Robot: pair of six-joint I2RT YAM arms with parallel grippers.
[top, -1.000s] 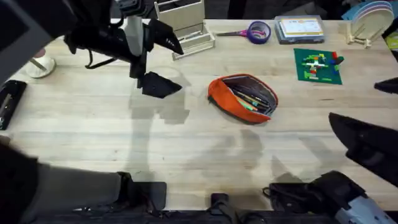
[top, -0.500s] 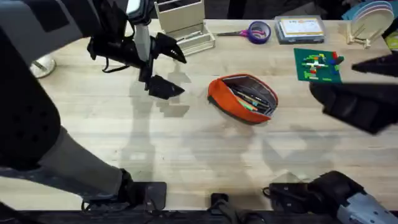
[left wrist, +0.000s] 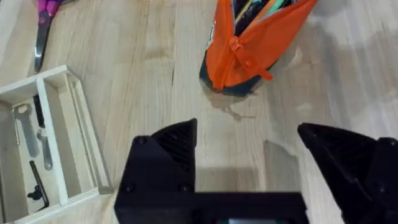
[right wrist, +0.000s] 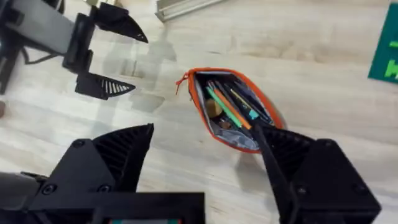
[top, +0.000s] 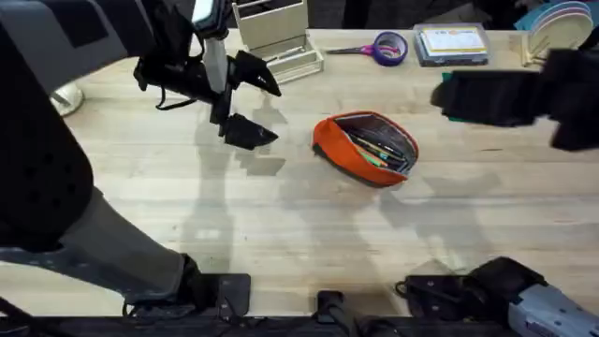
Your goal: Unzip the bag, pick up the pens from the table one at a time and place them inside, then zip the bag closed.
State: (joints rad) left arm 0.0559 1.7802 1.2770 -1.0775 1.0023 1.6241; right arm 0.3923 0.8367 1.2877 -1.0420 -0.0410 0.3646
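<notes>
Bag: the orange bag (top: 365, 148) lies near the middle of the table (top: 281, 234), its zip open and its mouth gaping.
Pens: several pens (top: 379, 153) lie inside the bag, among them a green one and an orange one.
Left gripper: the left gripper (top: 251, 101) hangs over the far left part of the table, well apart from the bag, fingers spread wide with nothing between them.
Right gripper: the right gripper (right wrist: 205, 155) is well to the right of the bag, fingers parted and empty; from overhead the right arm is a dark blurred mass at the right edge.
Right wrist alone: it looks straight into the bag's grey lining, where the pens can be told apart: green, orange, and darker ones, one with a teal end. It also catches the left gripper (right wrist: 112, 56) farther off, spread over bare wood.
Left wrist: it shows the bag (left wrist: 252, 46) end-on, with the orange zip pull hanging at the closed end and the dark underside touching the table. A pale wooden tray (left wrist: 50, 143) with compartments holds small metal tools and a black hex key.
Overhead: purple scissors (top: 379, 47), a clear plastic box (top: 452, 44) and a wooden organiser (top: 276, 37) sit along the far edge, with a rack of plates (top: 557, 33) at the far right corner.
Surface: light wood with a pale plank grain, carrying soft shadows of both arms.
Room: dark beyond the far edge; little can be told.
</notes>
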